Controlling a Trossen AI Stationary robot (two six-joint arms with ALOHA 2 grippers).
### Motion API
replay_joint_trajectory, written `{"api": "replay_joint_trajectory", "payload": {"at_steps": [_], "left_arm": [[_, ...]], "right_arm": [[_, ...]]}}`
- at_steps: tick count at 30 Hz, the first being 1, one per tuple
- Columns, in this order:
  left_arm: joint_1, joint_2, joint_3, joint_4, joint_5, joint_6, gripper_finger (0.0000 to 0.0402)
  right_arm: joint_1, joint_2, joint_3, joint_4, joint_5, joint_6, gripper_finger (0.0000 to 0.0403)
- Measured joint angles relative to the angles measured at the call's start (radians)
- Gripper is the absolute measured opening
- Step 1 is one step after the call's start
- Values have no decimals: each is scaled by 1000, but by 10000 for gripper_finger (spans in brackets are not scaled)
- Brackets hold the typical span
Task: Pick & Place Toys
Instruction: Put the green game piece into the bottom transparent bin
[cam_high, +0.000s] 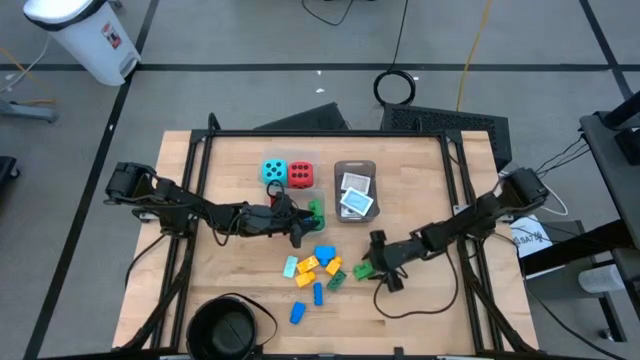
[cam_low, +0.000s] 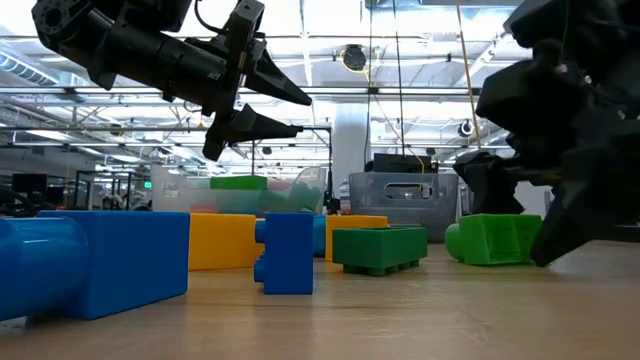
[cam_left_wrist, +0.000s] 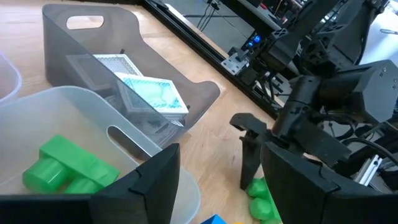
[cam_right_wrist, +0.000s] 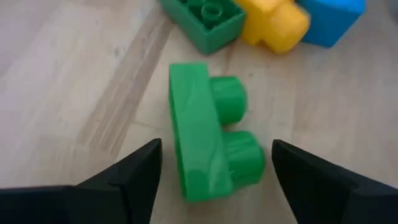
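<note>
A green brick (cam_right_wrist: 208, 137) lies on its side on the table, studs pointing sideways. My right gripper (cam_right_wrist: 216, 147) is open and slants down over it, one finger on each side of the brick with a gap to both. In the high view the same gripper (cam_high: 378, 264) is beside the brick (cam_high: 362, 270), right of the brick pile (cam_high: 315, 268). My left gripper (cam_left_wrist: 221, 155) hangs open and empty above a clear tub (cam_left_wrist: 124, 140) that holds another green brick (cam_left_wrist: 68, 165). The teal die (cam_high: 273, 171) and the red die (cam_high: 300, 175) sit at the far side.
A grey tray (cam_high: 355, 172) with white green-printed cards (cam_left_wrist: 152, 94) stands right of the clear tub. Blue, yellow, orange and green bricks lie loose near the table's middle. A round black bowl (cam_high: 225, 328) sits at the near left edge. Bare wood lies at the near right.
</note>
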Motion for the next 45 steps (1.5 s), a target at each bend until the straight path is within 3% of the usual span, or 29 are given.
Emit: {"api": "replay_joint_trajectory", "payload": {"at_steps": [10, 16, 21, 31, 37, 45], "left_arm": [[0, 0, 0, 0, 0, -1, 230], [0, 0, 0, 0, 0, -3, 230], [-9, 0, 0, 11, -1, -22, 230], [-57, 7, 39, 55, 8, -6, 230], [-103, 70, 148, 23, 39, 112, 230], [-89, 160, 285, -121, 78, 136, 247]], "right_arm": [[1, 15, 0, 80, -47, -22, 150], [1, 15, 0, 130, -36, -38, 145], [2, -32, 13, 157, 58, -120, 145], [27, -97, 125, 141, 491, -466, 145], [29, -96, 138, 139, 648, -552, 145], [76, -96, 138, 158, 691, -595, 145]]}}
